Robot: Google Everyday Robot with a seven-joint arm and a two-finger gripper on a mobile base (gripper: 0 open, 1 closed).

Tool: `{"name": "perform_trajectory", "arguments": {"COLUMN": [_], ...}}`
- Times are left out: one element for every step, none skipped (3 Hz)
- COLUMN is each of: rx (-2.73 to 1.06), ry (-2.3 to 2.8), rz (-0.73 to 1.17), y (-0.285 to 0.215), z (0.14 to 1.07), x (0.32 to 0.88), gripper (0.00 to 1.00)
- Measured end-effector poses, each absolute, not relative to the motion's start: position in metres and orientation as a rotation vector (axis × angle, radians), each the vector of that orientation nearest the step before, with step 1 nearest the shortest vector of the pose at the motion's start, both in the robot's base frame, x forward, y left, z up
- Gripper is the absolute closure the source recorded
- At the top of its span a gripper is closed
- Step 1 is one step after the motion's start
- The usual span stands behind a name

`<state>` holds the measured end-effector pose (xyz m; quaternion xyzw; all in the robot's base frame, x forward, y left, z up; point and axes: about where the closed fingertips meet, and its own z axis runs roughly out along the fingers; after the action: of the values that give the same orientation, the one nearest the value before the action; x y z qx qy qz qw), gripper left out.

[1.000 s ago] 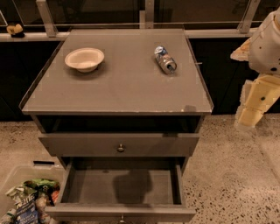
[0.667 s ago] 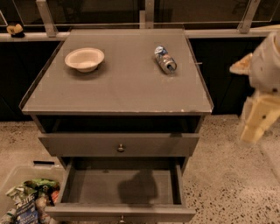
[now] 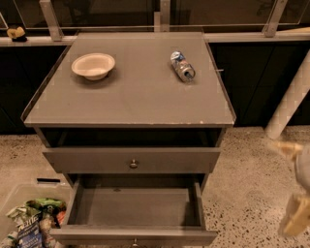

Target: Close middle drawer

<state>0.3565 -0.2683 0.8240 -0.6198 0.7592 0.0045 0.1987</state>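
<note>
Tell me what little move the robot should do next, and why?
Probably bring the gripper left, to the front panel of the middle drawer. That drawer stands pulled far out, and the gripper hangs off to the right of the cabinet, low in the view, touching nothing, so it cannot push yet.

An office snack corner, seemingly: speckled terrazzo floor [image 3: 247, 184], glass panels [image 3: 106, 12] behind the grey counter [image 3: 140, 92], a bin [image 3: 18, 197] of snack packets [image 3: 34, 224] (lower left); the hand [image 3: 296, 213] hangs far right.

One middle drawer [image 3: 135, 208], one upper drawer [image 3: 97, 161], one bowl [image 3: 93, 65], one can [image 3: 182, 66], one gripper [image 3: 297, 209] (lower right).
</note>
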Motion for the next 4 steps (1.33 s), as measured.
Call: {"name": "perform_trajectory", "arguments": {"rx": [-1.766, -1.776, -1.831, -1.834], "ry": [2.154, 2.124, 2.055, 2.046], "rz": [0.254, 0.482, 0.642, 0.658], "y": [-0.292, -0.306, -0.299, -0.298], "z": [0.713, 0.64, 0.599, 0.594], "x": [0.301, 0.261, 0.238, 0.237], "gripper": [0.0, 0.0, 0.0, 0.0]}}
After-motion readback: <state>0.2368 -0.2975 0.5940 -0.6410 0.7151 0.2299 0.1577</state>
